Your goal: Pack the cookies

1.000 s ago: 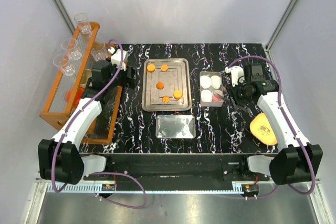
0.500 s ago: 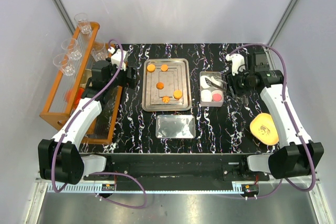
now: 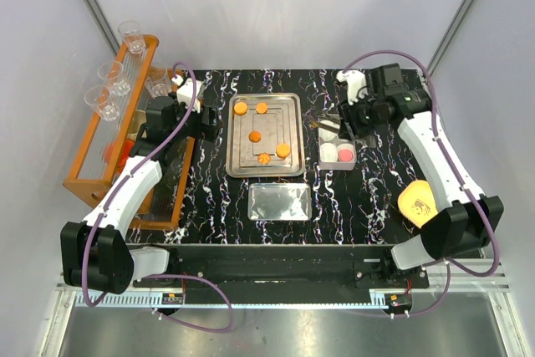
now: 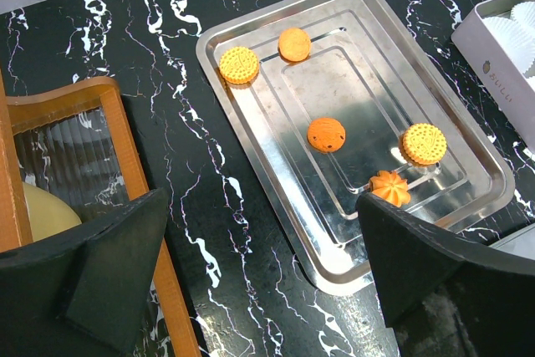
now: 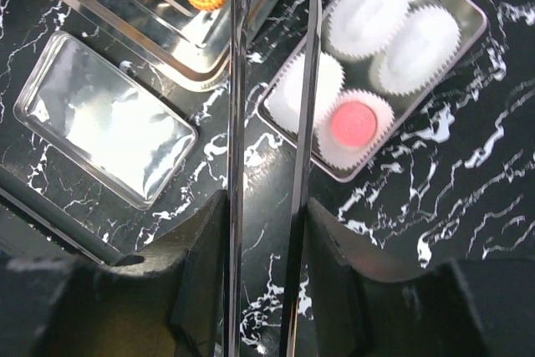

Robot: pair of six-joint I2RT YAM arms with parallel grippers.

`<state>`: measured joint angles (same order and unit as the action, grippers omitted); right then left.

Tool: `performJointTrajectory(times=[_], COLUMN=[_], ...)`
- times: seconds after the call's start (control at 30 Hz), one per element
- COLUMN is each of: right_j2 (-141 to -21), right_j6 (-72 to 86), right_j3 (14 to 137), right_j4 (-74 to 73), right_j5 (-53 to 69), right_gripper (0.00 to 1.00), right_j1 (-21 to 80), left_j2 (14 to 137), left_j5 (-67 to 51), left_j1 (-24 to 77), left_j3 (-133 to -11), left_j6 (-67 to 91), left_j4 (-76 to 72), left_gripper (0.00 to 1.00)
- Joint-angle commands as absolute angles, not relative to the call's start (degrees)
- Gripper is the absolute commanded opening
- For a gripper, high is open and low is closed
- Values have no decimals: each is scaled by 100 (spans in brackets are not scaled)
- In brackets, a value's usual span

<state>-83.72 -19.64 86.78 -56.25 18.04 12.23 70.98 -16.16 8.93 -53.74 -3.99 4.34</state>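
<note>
Several orange cookies lie on the steel tray (image 3: 231,135): round ones (image 3: 241,109) and a flower-shaped one (image 3: 264,157); they also show in the left wrist view (image 4: 326,134). A pink cookie (image 3: 344,155) sits in a paper cup in the small metal box (image 3: 338,166), also seen in the right wrist view (image 5: 354,122). My right gripper (image 3: 358,117) is shut on metal tongs (image 5: 236,81), whose empty arms stand apart over the box's far end. My left gripper (image 4: 259,290) is open and empty, left of the tray.
A shiny lid (image 3: 279,202) lies in front of the tray. A wooden rack (image 3: 84,177) with several clear glasses stands at the left. A yellow-orange lump (image 3: 420,205) lies at the right. Three empty white paper cups (image 5: 418,43) fill the box's other places.
My right gripper with the tongs has moved from the pink cookie's cup toward the far end of the box and leftward. The left arm has not moved.
</note>
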Motion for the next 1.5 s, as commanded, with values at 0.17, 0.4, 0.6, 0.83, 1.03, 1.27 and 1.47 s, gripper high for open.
performJointTrajectory(times=[0.17,0.4,0.6,0.83,1.03,1.27,1.47], right_j2=[-9359,-10273,-10442,-10160,-9923,-9782,-9747], right_j6=[-1819,-1846,-1916,-1969,-1951,-1907,-1890], right_j3=[9772,10308,10328,9783,9141,8710,8569], right_j4=[-5361,-5203,-5229,-5168,-4922,-4720,-4632], right_j5=[1450,1441,1476,1407,1371,1459,1494], right_gripper=[44,44,43,44,45,48,49], right_j1=[2091,2452,2566,2646,2637,2646,2646], left_j2=[7084,7154,7181,7163,7181,7198,7181], left_j5=[-1512,-1442,-1398,-1371,-1371,-1389,-1380], left_j1=[914,914,914,914,923,914,914], left_j3=[-5379,-5414,-5397,-5396,-5379,-5361,-5353], left_j6=[-413,-439,-466,-492,-492,-466,-483], left_j4=[141,158,185,176,167,158,167], left_gripper=[99,99,99,99,99,99,99])
